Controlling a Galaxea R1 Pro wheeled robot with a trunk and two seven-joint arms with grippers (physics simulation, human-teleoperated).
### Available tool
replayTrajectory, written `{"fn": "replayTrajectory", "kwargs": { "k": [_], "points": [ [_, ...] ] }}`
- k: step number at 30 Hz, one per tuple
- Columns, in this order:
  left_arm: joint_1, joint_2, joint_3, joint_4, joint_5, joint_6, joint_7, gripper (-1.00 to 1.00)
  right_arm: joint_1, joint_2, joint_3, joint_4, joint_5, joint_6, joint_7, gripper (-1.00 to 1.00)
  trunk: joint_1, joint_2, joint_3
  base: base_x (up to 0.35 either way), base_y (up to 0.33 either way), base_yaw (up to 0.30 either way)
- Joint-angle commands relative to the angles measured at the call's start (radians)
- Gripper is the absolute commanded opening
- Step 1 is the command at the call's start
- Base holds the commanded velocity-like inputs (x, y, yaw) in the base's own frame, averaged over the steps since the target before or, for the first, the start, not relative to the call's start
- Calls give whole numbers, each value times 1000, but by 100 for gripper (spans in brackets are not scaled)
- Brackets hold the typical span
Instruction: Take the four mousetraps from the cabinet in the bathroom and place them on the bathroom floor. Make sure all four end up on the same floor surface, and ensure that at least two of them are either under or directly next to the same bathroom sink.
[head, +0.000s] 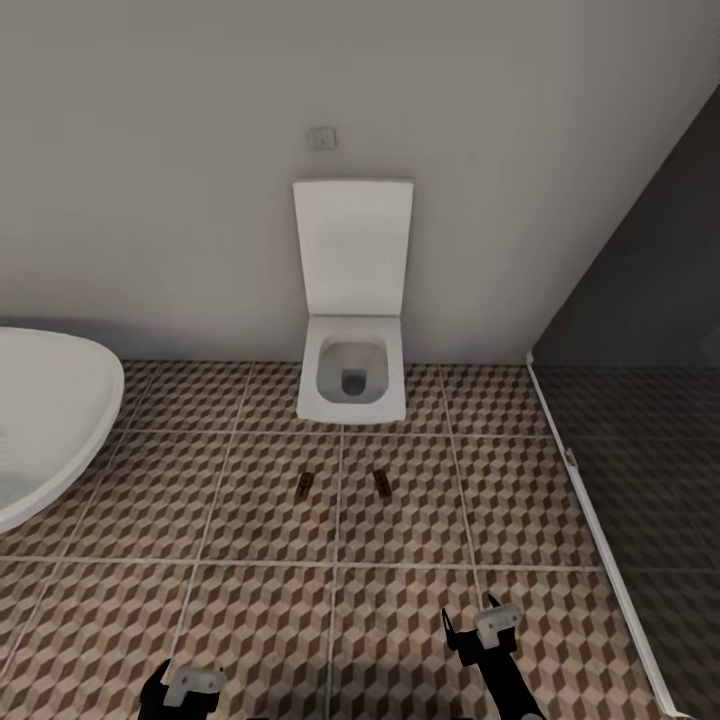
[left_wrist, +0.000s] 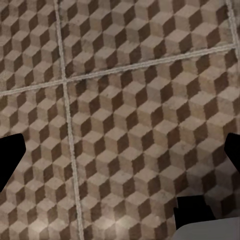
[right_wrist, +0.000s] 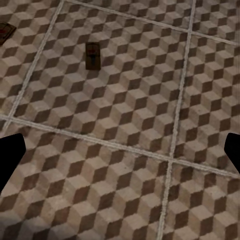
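Both hands, left (head: 190, 685) and right (head: 483, 626), hung open and empty; two mousetraps (head: 305, 485) (head: 381, 484) lay on the floor (head: 250, 620).

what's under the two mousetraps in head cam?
Both mousetraps lie flat on the cube-pattern bathroom floor, on adjacent tiles before the toilet. Only the bit of tile directly beneath them is covered.

We see open cube-patterned tiled floor (head: 260, 610) ahead; white rectangular toilet (head: 352, 375) far, white oval tub (head: 45, 420) left, dark glass partition (head: 640, 480) right.
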Motion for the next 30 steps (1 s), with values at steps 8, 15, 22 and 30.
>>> {"fn": "replayTrajectory", "kwargs": {
  "k": [8, 15, 22, 30],
  "points": [
    [-1, 0, -8, 1, -1, -3, 8, 100, 1, 1, 3, 1, 8, -1, -10, 100, -31, 56, 38, 0, 0, 0],
    [-1, 1, -7, 2, -1, -3, 8, 100, 1, 2, 3, 1, 8, -1, -12, 100, -58, 105, 71, 0, 0, 0],
    [-1, 1, -7, 2, -1, -2, 8, 100, 1, 2, 3, 1, 8, -1, -12, 100, -84, 154, 104, 0, 0, 0],
    [0, 1, -7, 2, -1, -1, 8, 100, 1, 2, 3, 1, 8, -1, -12, 100, -115, 210, 142, 0, 0, 0]
  ]
}}
